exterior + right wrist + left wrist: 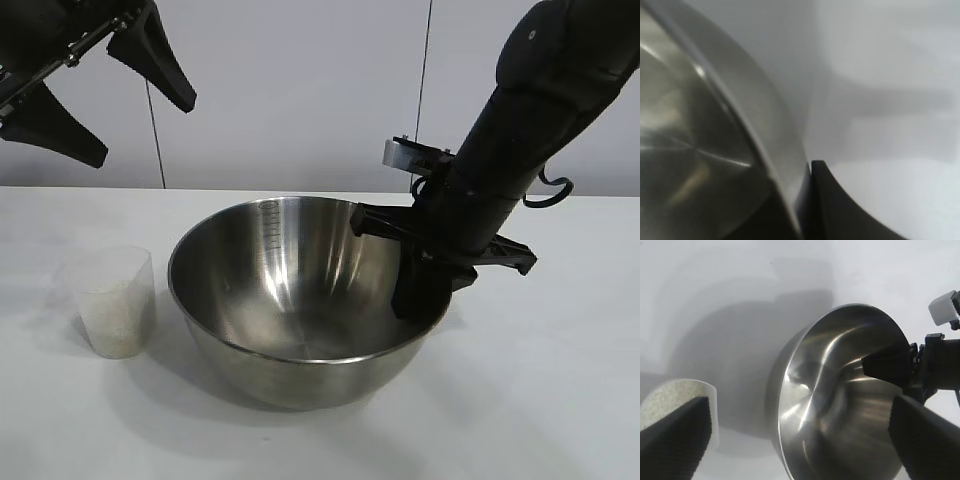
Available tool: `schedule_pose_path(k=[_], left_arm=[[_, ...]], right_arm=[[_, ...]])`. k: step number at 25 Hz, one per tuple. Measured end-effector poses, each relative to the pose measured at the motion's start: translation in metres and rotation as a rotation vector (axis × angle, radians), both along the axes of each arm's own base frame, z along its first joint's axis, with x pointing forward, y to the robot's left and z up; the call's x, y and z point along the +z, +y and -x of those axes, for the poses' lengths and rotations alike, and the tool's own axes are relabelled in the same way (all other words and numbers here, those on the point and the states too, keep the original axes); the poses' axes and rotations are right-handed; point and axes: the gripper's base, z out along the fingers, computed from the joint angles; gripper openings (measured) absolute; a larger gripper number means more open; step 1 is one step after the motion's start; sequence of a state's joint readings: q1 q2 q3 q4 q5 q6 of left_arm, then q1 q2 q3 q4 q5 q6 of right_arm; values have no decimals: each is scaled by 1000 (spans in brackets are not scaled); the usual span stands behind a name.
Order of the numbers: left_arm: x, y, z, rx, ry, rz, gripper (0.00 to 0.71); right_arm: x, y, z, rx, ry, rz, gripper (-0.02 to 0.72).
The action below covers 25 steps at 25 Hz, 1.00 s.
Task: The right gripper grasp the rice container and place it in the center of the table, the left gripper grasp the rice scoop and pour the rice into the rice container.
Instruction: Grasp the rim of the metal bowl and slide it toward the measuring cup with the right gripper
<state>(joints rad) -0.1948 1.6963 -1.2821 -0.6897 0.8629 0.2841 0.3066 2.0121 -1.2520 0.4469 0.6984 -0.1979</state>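
The rice container, a wide shiny steel bowl, sits on the white table near its middle. My right gripper is shut on its right rim, one finger inside the bowl and one outside. The right wrist view shows the bowl wall pressed against the outer finger. The rice scoop, a translucent cup holding white rice, stands upright just left of the bowl. My left gripper is open and empty, high above the scoop at the upper left. The left wrist view shows the bowl and the rice.
The white table stretches to the right and front of the bowl. A pale wall with dark vertical seams stands behind it. Nothing else stands on the table.
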Motion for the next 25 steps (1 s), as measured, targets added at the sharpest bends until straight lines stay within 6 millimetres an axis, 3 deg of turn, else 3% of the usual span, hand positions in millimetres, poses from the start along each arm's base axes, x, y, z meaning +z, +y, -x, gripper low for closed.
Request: schedule_pose_path(k=[18,20,25], left_arm=[[0,0,0,-8,-6,-3,694],[0,0,0,-8,-6,-3,694],[0,0,0,-28,-18,-11,694]], right_arm=[[-1,-2,0,3,6,25,32],[0,-1,0,-1,10,21,99],[0,-1,0,-6,16,18,416]])
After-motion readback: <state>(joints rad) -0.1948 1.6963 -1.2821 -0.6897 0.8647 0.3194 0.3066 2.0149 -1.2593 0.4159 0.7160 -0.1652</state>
